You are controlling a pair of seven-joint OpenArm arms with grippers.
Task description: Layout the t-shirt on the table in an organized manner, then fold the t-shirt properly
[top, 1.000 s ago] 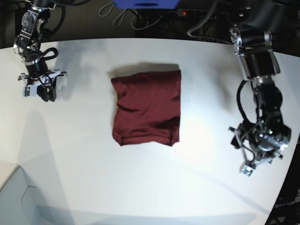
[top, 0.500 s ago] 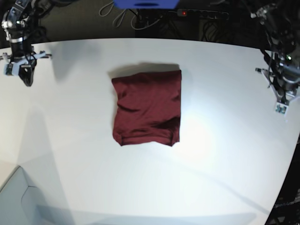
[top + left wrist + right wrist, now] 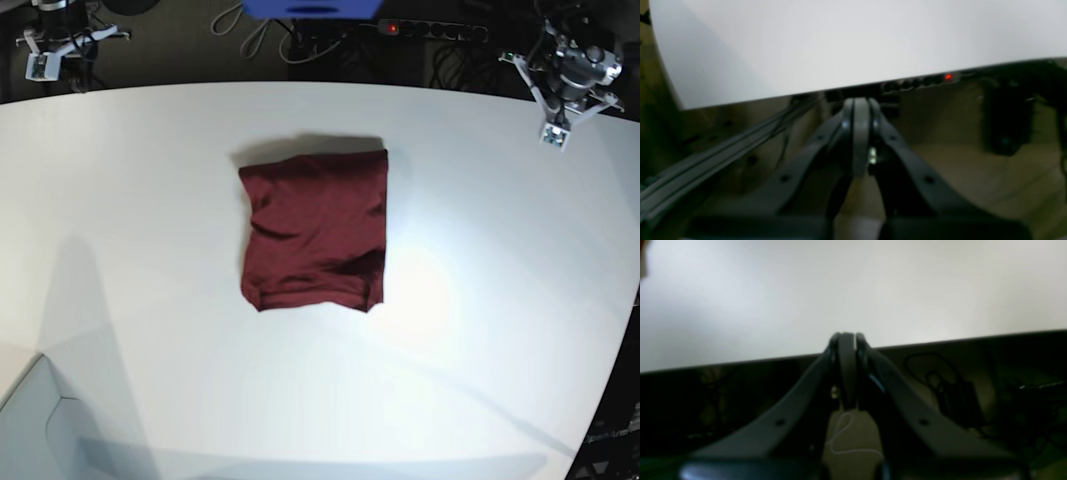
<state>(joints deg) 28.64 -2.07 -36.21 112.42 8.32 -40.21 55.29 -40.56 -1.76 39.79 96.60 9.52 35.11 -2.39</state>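
Observation:
The dark maroon t-shirt (image 3: 314, 230) lies folded into a compact rectangle in the middle of the white table (image 3: 480, 330), with nothing touching it. My left gripper (image 3: 553, 133) is raised over the table's far right corner, well away from the shirt. In the left wrist view its fingers (image 3: 857, 106) are pressed together with nothing between them, above the table edge (image 3: 840, 50). My right gripper (image 3: 42, 70) hangs beyond the far left corner. The right wrist view shows it (image 3: 846, 338) shut and empty too, over the table edge (image 3: 853, 290).
Behind the table's far edge run cables and a power strip with a red light (image 3: 392, 27), also seen in the left wrist view (image 3: 947, 77). A blue object (image 3: 310, 8) sits at the top centre. A pale box corner (image 3: 40, 430) shows at the lower left.
Both arms have drawn back from beside the table's sides to its far corners, and both grippers have closed. The folded t-shirt has not moved.

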